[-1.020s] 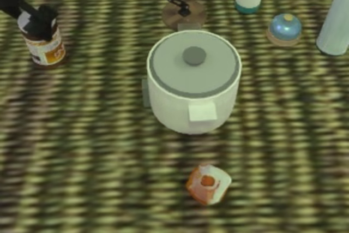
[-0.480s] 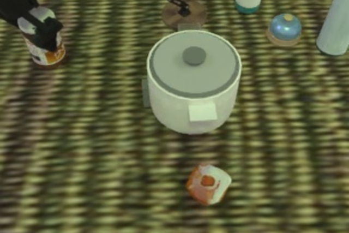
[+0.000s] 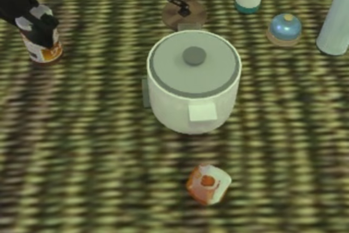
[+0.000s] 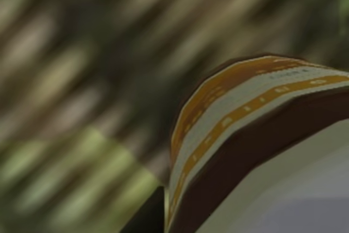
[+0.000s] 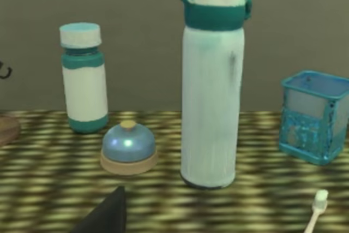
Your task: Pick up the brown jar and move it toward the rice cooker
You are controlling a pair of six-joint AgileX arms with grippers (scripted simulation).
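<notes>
Our left gripper point(image 3: 38, 21) fingers clamped on brown jar point(image 3: 43, 47); jar has risen, well left of rice cooker point(image 3: 193, 80); carry next.

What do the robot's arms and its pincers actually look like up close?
Little shows. In the top view the left gripper is matte black and blocky, on a black wrist with a pale grey link behind it. The right arm shows only as a dark finger tip in its wrist view. No cables or markings are visible.

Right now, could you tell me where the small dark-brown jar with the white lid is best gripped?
Grip the small dark-brown jar across its round body just below the lid, coming from above; it stands upright, and the left pincer already sits over it there.
</notes>
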